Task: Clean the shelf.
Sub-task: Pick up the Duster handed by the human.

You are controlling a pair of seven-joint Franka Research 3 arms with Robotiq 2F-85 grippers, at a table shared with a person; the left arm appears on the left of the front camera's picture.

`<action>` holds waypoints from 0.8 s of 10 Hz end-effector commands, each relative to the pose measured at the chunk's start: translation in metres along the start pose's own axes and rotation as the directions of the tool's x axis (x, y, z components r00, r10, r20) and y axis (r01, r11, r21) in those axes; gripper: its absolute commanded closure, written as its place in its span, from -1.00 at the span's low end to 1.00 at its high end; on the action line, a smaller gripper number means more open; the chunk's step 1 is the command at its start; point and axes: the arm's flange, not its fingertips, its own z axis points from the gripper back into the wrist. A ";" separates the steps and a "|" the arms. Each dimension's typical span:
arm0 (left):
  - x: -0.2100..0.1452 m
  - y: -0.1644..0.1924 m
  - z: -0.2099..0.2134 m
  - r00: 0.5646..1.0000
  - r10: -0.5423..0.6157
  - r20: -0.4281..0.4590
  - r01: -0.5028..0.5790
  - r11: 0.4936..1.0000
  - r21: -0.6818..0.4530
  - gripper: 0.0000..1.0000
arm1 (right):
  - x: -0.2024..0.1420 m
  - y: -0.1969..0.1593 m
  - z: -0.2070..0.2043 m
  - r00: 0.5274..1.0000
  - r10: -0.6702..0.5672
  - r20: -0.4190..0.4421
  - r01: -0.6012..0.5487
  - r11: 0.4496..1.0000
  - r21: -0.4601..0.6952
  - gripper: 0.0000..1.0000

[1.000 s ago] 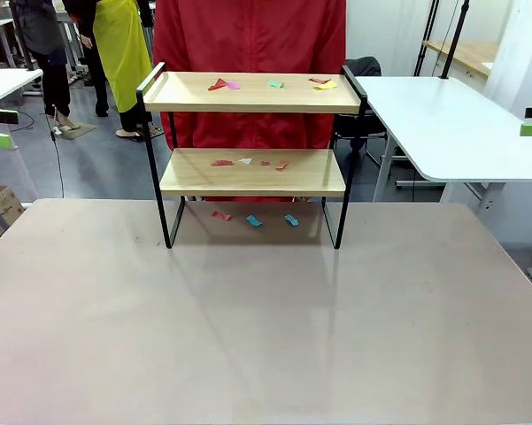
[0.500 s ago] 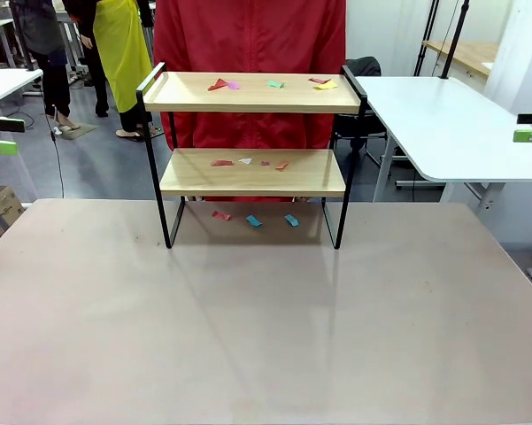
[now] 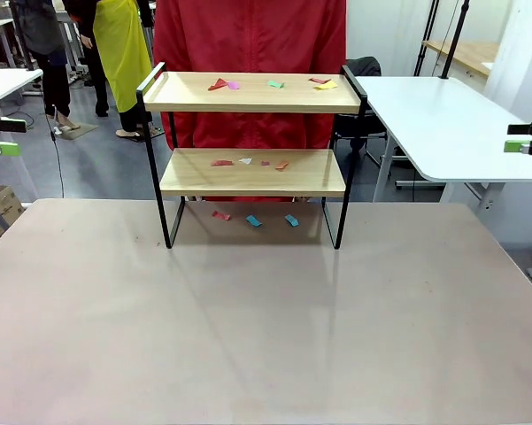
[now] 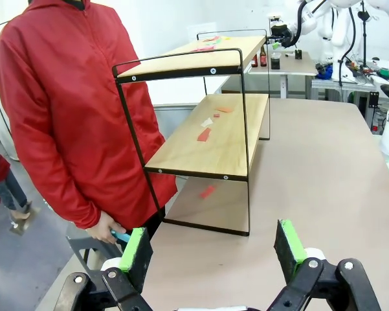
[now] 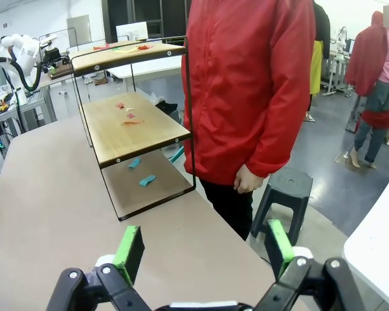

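The shelf (image 3: 248,104), a two-tier light wooden rack on thin black metal legs, stands at the far edge of the beige surface (image 3: 266,336). It looks stiff, likely light and tippable, best held by its side rails (image 3: 150,78). Left pincer (image 4: 213,253) and right pincer (image 5: 204,249) gape apart, empty.

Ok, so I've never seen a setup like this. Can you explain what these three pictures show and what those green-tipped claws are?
The claws are grippers on two robot arms. One picture looks across the table at a person in a red jacket; the other two come from cameras on each wrist. The left gripper and right gripper are both open, holding nothing. On the table stands a two-tier shelf, with small coloured scraps on both boards and on the table beneath.
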 end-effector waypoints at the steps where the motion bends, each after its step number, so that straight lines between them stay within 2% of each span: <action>1: -0.005 0.005 0.000 0.999 -0.042 0.032 0.041 0.999 0.008 -1.00 | -0.002 -0.009 -0.003 0.999 0.026 0.045 -0.026 1.000 -0.002 -1.00; 5: -0.012 0.007 -0.001 0.999 -0.036 0.033 0.035 0.999 0.022 -1.00 | -0.008 -0.013 -0.006 0.999 0.012 0.045 -0.012 1.000 -0.010 -1.00; 6: -0.012 0.008 -0.002 0.999 -0.036 0.014 0.036 0.999 0.034 -1.00 | -0.008 -0.014 -0.006 1.000 0.009 0.018 -0.009 1.000 -0.001 -1.00; 8: -0.014 0.003 -0.001 1.000 -0.010 0.001 0.010 1.000 0.000 -1.00 | -0.010 -0.007 -0.005 1.000 -0.016 0.013 0.016 1.000 -0.001 -1.00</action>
